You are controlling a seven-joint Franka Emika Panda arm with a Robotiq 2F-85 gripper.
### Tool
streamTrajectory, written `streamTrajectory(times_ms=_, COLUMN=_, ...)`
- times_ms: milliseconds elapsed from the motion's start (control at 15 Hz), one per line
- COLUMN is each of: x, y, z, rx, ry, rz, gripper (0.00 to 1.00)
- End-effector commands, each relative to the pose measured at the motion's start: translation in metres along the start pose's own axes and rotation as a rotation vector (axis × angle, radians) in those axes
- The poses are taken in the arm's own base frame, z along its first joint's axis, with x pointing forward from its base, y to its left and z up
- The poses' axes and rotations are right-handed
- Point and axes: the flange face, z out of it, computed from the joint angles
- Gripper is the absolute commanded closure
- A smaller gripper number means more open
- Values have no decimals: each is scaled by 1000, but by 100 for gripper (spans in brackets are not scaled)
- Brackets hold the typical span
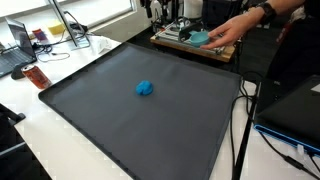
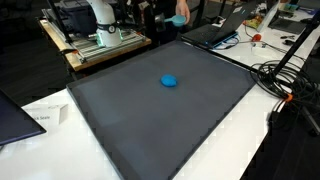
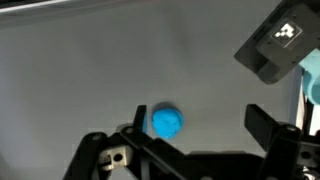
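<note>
From the wrist view we saw the gripper with its two black fingers spread wide and nothing between them, the camera looking almost straight down. Just ahead of the left finger lay the small bright-blue rounded lump, a little off the midline of the gap and apart from both fingers. We judged that the jaws stood wide so that such a lump could pass between them from above. A dark boxy part with a white mark hung in the upper corner of that view; we could not tell what it was.

In both exterior views the blue lump sat alone near the middle of the large dark-grey flat mat, well apart from every edge — a spot, we thought, chosen so that an arm could come at it from any side. The mat covered most of the white tabletop, which left the clutter pushed outward: a red can and black cables lay beyond its edges.

Farthest off, a person's hand held up a teal object off to the side of a wooden board, beside the robot's white base — both well clear of the mat.
</note>
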Motion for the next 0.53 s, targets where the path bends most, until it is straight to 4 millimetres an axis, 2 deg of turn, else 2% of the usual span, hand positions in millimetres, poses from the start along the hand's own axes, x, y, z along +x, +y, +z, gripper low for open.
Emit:
streamTrajectory(times_ms=0, x=-12, y=-16, z=1, rx=109, ry=-139, rz=-80, gripper=0)
streamTrajectory(times_ms=467, x=-35, y=-32, z=1, rx=220, ry=-316, rz=-284, gripper=0)
